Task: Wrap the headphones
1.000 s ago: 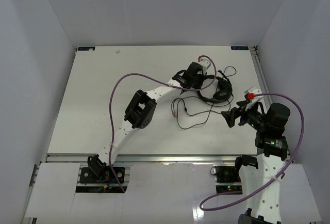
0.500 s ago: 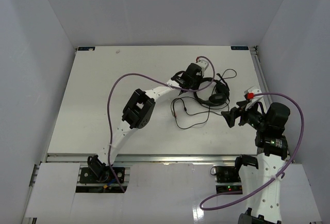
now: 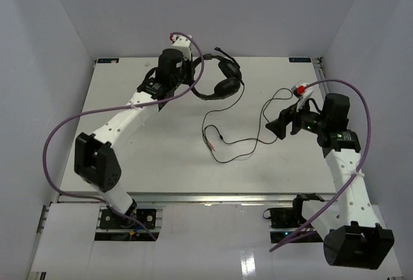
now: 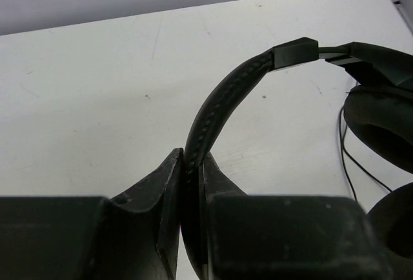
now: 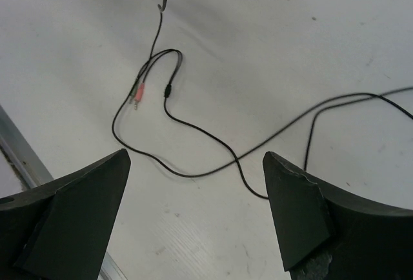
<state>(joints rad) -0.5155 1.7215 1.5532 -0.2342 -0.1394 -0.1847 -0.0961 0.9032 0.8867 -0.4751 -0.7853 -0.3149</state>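
A: Top view, big stuff first?
B: Table (image 3: 129, 144) was white and walled on three sides. Left arm (image 3: 122, 122) ran from its base at 7 o'clock up to 11 o'clock. Right arm (image 3: 345, 164) ran from 5 o'clock up to 3 o'clock. Purple cables (image 3: 57, 148) looped off both arms.
A: Headphones?
B: Headphones (image 3: 222, 83) were at 12 o'clock, near the table's far edge and just at 3 o'clock of the left wrist. Ear cups (image 3: 227, 88) sat close together, with the boom mic (image 3: 221, 52) poking out at their 11 o'clock. The cups hung clear of the table.
A: Left gripper?
B: Left gripper (image 4: 192, 167) was clamped on the headband (image 4: 226, 93). Its wrist view showed both fingers (image 4: 164, 183) pressed against the band's sides, and the band arched away toward 1 o'clock to the cups.
A: Right one?
B: Right gripper (image 5: 195, 157) was spread wide and gripped nothing. It hovered over the table at 3 o'clock, pointing toward 9, well apart from the headset.
A: Cable?
B: Cable (image 3: 242, 142) dropped from the cups toward 6 o'clock, looped across the table's centre, then ran out toward 3 o'clock and curled up just beside the right fingertips. In the right wrist view it lay on the table below the spread fingers. Plugs (image 5: 137, 93) were reddish and lay on the table at 10 o'clock in that view.
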